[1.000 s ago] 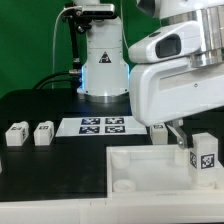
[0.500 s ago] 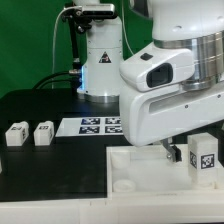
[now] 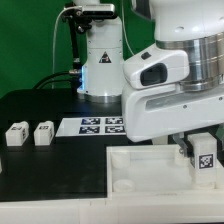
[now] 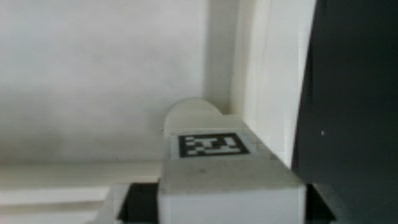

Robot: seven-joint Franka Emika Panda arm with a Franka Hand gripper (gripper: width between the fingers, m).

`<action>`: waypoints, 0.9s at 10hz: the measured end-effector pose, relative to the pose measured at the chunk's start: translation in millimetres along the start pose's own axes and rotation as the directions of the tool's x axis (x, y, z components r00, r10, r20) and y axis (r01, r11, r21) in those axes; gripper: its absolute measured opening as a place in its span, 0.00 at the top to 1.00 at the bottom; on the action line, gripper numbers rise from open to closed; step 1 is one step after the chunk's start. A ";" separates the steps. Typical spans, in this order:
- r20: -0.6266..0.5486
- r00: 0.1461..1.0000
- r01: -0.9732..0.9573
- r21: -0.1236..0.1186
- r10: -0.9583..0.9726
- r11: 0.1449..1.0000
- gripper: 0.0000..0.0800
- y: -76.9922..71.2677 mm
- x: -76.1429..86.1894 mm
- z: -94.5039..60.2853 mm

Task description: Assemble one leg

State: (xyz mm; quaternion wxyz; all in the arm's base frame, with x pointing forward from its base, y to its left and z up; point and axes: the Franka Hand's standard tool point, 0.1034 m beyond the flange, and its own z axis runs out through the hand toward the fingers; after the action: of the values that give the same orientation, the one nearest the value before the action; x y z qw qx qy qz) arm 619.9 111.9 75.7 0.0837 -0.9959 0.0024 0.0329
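Exterior view: gripper [image 3: 197, 150] closed on the leg [image 3: 206, 152], its tag facing the camera; the leg stands in the corner of the large white piece [image 3: 140, 172] on the exterior view's right. Change over the last second: the bulky wrist has swung toward the exterior view's left and now hides the table [image 3: 30, 110] behind it, while the leg has barely shifted. Judged: placing is done and a fresh grip to screw the leg in at the corner is in hand. Also present: two spare legs [image 3: 15, 133] [image 3: 43, 132], side by side and well apart from the work, on the exterior view's left; the marker board [image 3: 98, 125] between them and the arm. Open room: the middle of the large white piece is bare. Wrist view: leg [image 4: 210, 150] centred, tag legible, the grip hugging its sides. Its end sits in the rounded corner socket of the large piece [image 4: 89, 90], just beside a raised white rim [image 4: 249, 60], with dark table [image 4: 356, 100] beyond. The socket shows here, so alignment can be roughly judged. Little slack toward the rim, free room on the other side
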 end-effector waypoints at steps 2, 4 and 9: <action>-0.001 0.981 -0.196 0.000 0.196 0.981 0.63 -0.3 0.1 0.1; -0.030 0.861 -0.508 0.033 0.509 0.861 0.63 -0.6 5.0 1.6; 0.099 0.167 -0.984 0.083 0.981 0.159 0.63 -7.4 5.6 4.7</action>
State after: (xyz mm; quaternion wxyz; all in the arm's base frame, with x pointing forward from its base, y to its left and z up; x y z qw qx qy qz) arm 625.3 119.9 72.0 0.1059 -0.7509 0.6457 0.0898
